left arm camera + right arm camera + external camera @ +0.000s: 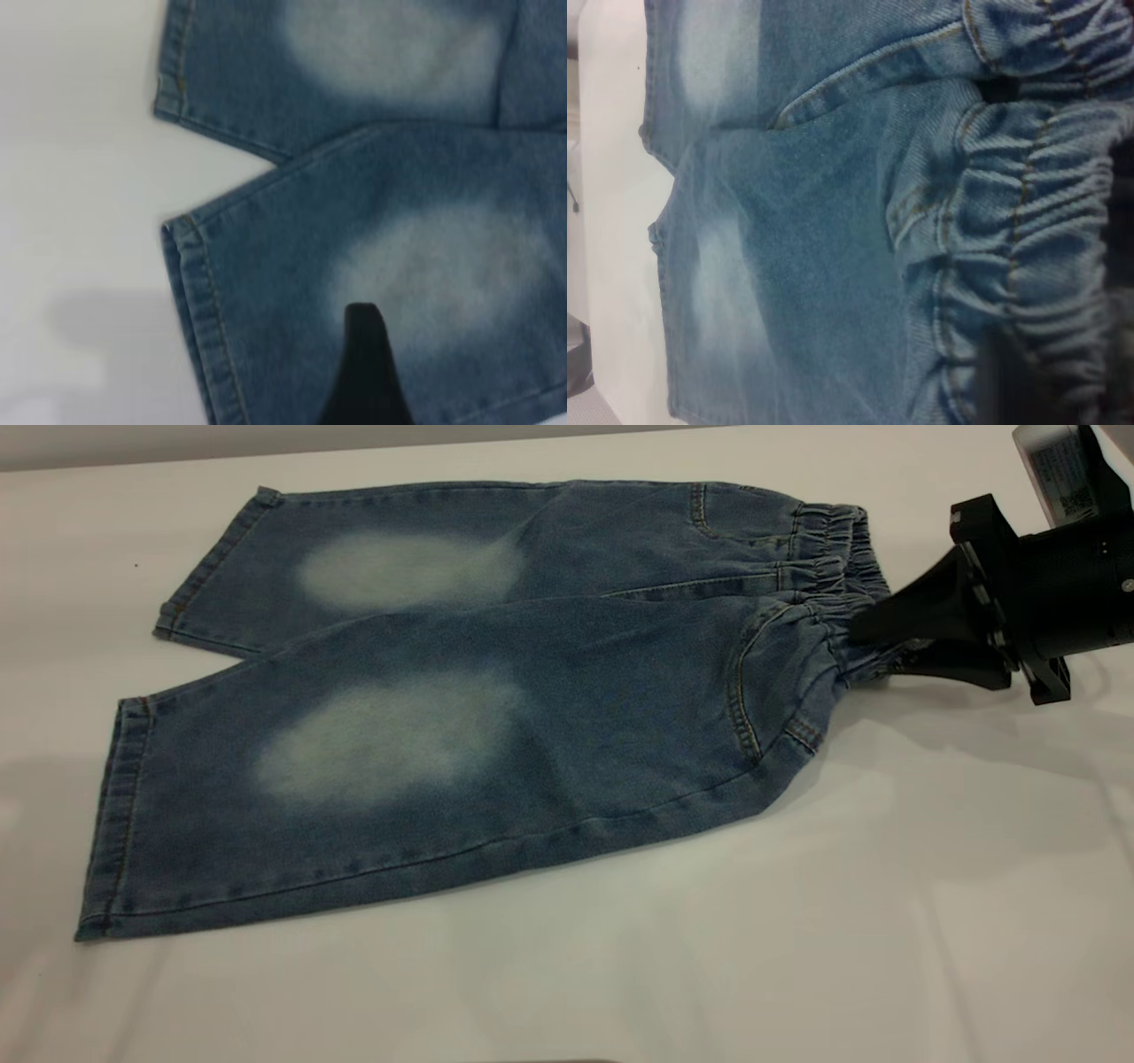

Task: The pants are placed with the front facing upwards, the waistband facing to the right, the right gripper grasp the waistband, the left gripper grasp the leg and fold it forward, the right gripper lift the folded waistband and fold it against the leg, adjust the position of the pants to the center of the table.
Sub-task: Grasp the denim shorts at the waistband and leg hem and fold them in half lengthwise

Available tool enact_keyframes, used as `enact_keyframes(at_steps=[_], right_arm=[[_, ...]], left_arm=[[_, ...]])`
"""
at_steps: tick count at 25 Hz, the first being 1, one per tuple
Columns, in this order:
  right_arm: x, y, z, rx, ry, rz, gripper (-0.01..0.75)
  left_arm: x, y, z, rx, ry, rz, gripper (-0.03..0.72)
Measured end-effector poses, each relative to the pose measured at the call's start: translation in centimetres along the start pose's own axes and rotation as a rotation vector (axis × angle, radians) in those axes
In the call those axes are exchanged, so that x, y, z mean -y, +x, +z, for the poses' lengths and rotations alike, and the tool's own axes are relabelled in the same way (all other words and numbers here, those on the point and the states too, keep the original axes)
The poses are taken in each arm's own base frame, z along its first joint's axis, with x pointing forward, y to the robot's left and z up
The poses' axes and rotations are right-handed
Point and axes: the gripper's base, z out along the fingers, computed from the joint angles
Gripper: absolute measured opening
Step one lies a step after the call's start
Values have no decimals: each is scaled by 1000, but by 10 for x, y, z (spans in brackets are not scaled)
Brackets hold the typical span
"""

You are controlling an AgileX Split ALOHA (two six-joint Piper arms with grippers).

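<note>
— Lying flat on the table (pixel 886 921), front up, are the pants (pixel 532 717); the near leg runs left, the far leg behind it.

— And the right gripper (pixel 864 638)?

— Its fingers are pinched on the waistband (pixel 828 571) at the right end, bunching the denim.

— The left gripper (pixel 361 328)?

— Hovering over the near leg; one black finger shows, so its opening can't be judged.

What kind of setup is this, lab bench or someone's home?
Probably a lab bench: a bare white table, one pair of pants laid flat, and the right gripper pinching the waistband. No household clutter shows.
</note>
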Motion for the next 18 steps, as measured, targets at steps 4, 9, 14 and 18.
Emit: enact_keyframes(at_steps=[4, 9, 14, 18], right_arm=[[-1, 0, -1, -7, 1, -5, 39], [-13, -5, -8, -15, -4, -51, 38], [-19, -7, -11, -17, -6, -78, 37], [-19, -6, -11, -25, -3, -82, 37]], left_arm=[[1, 5, 0, -49, 11, 3, 496], [-7, 39, 19, -238, -5, -31, 496], [-18, 82, 43, -412, -43, -111, 496], [-24, 90, 59, -426, -78, -134, 496]])
